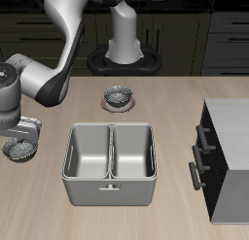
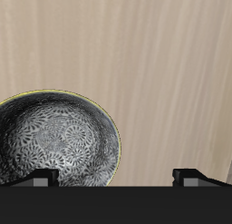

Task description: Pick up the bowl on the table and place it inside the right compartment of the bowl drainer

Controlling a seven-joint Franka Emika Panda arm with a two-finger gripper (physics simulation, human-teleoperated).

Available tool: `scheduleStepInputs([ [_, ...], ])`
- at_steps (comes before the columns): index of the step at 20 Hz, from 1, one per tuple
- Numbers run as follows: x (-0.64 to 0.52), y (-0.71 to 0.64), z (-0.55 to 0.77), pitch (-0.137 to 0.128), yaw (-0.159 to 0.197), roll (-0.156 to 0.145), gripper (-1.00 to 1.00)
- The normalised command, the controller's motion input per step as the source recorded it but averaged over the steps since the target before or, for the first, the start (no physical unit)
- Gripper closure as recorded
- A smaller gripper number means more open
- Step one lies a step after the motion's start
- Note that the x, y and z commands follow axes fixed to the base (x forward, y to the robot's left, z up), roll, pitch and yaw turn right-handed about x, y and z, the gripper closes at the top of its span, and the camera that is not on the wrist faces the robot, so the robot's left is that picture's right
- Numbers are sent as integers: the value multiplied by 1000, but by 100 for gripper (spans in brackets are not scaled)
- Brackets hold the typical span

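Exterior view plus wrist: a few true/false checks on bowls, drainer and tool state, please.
1. Both wells of the drainer are empty. True.
2. The bowl sits in the right compartment. False: it is on the table beside the drainer, under the tool.
3. The tool is open. True: in the wrist view its fingers stand wide apart.
4. The twin bowl sits on the cabinet. False: it is on a plate, farther back than the drainer.
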Motion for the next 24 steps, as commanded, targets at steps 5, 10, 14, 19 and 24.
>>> scheduleStepInputs([
  [5, -26, -5, -262, 27, 9, -6, -100],
  [10, -6, -15, -269, 33, -13, -1, -100],
  [14, 11, -61, -270, 42, -13, -31, -100],
  [19, -18, -9, -191, 28, -6, -2, -100],
  [24, -35, -86, -181, 50, -33, -7, 100],
])
